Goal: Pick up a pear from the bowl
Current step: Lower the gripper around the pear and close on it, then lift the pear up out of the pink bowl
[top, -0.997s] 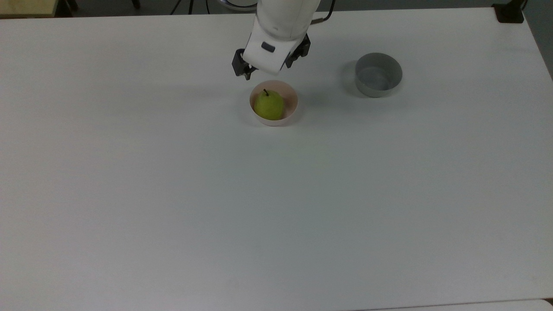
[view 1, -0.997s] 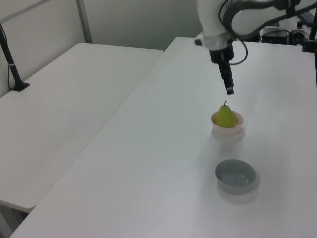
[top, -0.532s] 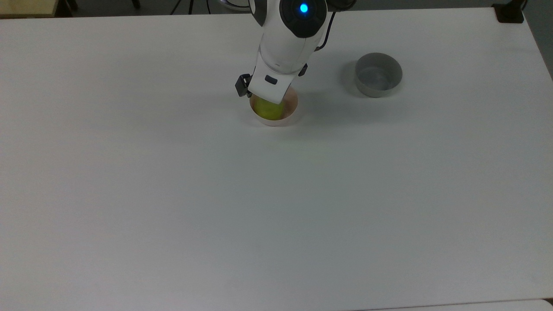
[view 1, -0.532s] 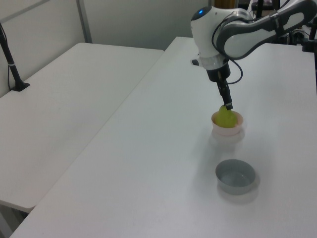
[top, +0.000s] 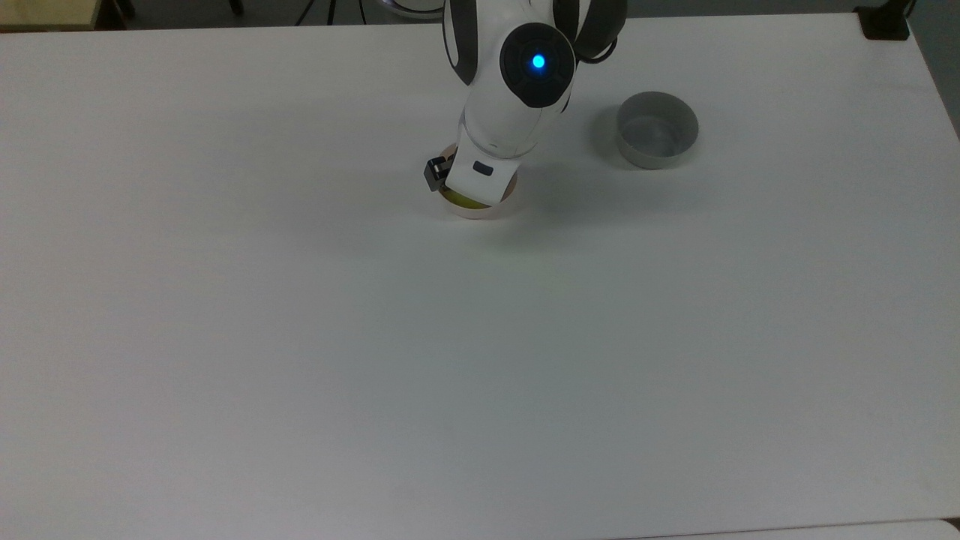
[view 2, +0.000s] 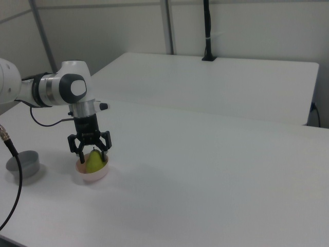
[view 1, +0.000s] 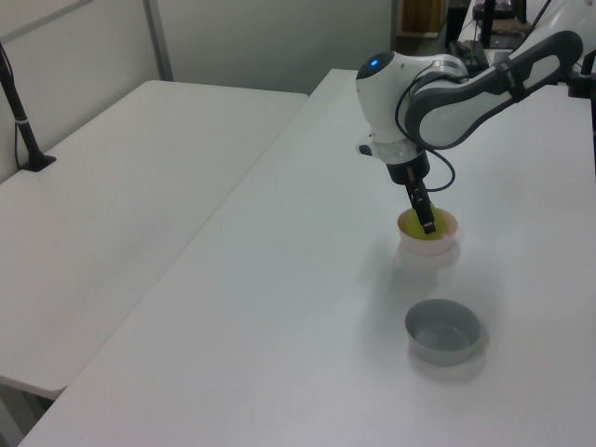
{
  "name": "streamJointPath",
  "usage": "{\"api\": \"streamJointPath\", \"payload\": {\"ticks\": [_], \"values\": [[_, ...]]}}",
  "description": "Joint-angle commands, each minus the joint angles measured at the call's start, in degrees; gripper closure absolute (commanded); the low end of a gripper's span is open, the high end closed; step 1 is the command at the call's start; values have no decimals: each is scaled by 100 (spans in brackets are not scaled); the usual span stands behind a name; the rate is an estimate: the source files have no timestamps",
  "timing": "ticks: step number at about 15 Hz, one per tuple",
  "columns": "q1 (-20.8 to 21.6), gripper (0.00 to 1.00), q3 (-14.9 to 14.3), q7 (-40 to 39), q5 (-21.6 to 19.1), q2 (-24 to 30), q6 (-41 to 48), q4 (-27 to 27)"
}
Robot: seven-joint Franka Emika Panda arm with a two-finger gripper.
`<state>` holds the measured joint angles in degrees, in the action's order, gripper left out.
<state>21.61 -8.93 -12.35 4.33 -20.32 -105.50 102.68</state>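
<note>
The pear [view 2: 94, 161] sits in the pink bowl [view 2: 91, 176], upright as far as I can judge, its top between the fingers of my gripper [view 2: 89, 154]. A second ago the gripper hung above and behind the bowl with the whole pear exposed in the top view; it has since come down, and in the top view now the arm's wrist covers all but a yellow sliver of pear [top: 459, 199] at the bowl's [top: 480, 211] near rim. In the right view the jaws stand wide, one finger on each side of the fruit, with no contact that I can confirm (the left view gives me only a dark finger [view 1: 426, 222] dipping into the bowl [view 1: 430, 240]).

Assessment: the descent looks complete or nearly so; the grasp itself is not yet made. Closing is the next call, and the rounded sides could slip if the fingers sit too high.

The grey bowl [top: 657, 139] stands well apart on the white table [top: 480, 360], untouched.
</note>
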Motion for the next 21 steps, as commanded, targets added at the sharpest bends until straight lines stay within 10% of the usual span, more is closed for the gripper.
{"api": "streamJointPath", "payload": {"ticks": [1, 8, 21], "values": [[80, 19, -73, -127, 59, 63, -164, 191], [80, 60, -65, -241, 147, 45, -164, 208], [-77, 68, -108, -733, -240, 977, 996, -336]]}}
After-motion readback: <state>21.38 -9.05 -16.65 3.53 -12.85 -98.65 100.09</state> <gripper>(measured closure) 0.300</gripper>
